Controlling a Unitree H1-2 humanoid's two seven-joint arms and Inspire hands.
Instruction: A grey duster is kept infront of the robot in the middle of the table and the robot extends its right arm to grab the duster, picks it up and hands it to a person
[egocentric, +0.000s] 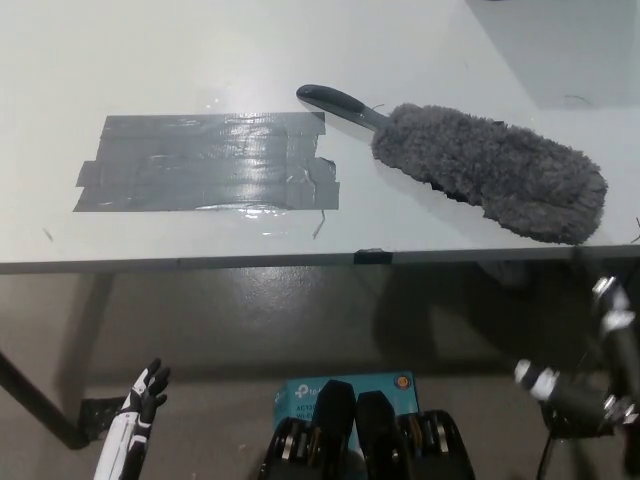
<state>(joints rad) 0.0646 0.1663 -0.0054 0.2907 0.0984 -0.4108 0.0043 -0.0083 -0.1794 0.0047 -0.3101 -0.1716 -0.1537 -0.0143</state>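
- Duster (495, 170) lies flat on the counter (200, 60), right of centre, well away from the left hand, its head end close to the right hand.
- Fluffy grey head points to the right and toward the near edge; its tip sits close to the counter edge.
- Dark handle (335, 101) sticks out to the upper left, resting on the counter.
- Handle end sits just beside the top right corner of a grey tape patch (205, 160); touching or not, cannot tell.
- Tape patch is several overlapping strips stuck flat on the counter, left of the duster.
- Right hand (600, 385) is low at the right edge, below the counter edge, under the duster's head end and close to it.
- Only black links with silver joints show there; whether its fingers are spread or closed, cannot tell. It holds nothing visible.
- Left hand (145, 388) rests at lower left, below the counter edge, well apart from the duster.
- Its fingers (155, 375) point up and are slightly spread, holding nothing.
- Teal box (300, 395) sits on the floor (250, 310) between the two hands, lettering too small to read.
- Counter leg (35, 400) runs diagonally at far left, near the left hand.
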